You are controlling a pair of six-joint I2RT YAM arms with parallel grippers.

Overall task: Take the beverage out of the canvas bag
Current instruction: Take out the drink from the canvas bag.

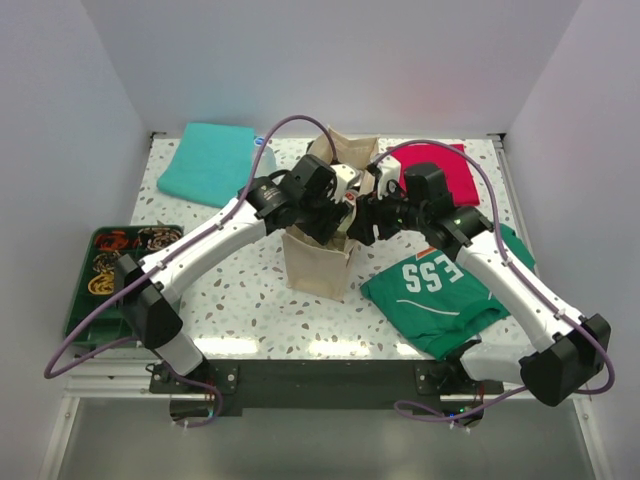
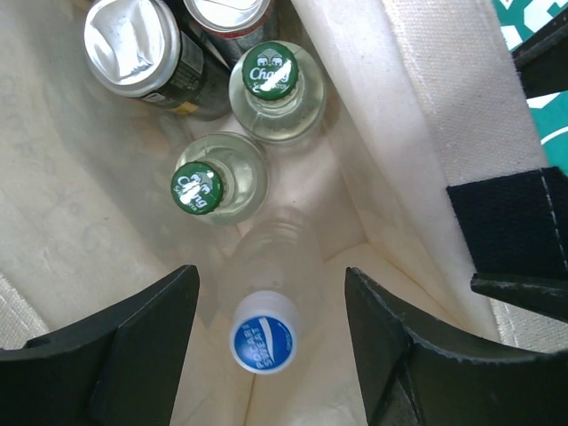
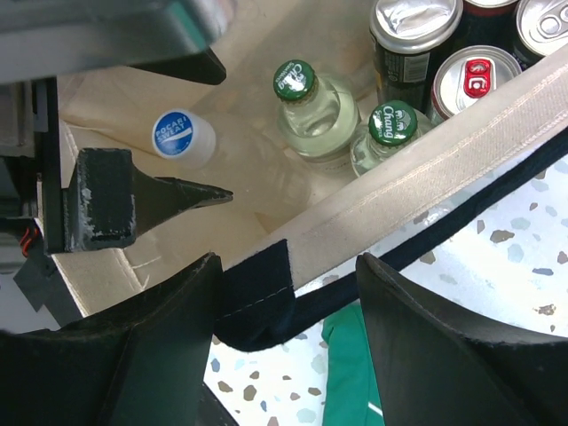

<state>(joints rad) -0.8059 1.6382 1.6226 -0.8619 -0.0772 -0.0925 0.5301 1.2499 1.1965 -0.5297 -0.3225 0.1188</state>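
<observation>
In the canvas bag [image 2: 426,98], the Pocari Sweat bottle [image 2: 264,333] looks squashy and slick: grip its neck. Left gripper [image 2: 271,280] is released astride it; right gripper [image 3: 288,264] is released over the bag's rim.

The canvas bag [image 1: 318,262] stands upright at the middle of the worktop, a beige tote with dark navy strap handles [image 2: 497,222], its mouth open. Inside it, cap up, is a clear bottle [image 2: 264,342] with a white cap printed in blue. Just beside that are two green-capped bottles [image 2: 197,187] of pale liquid, with several silver-topped cans [image 2: 133,44] packed against them.
</observation>
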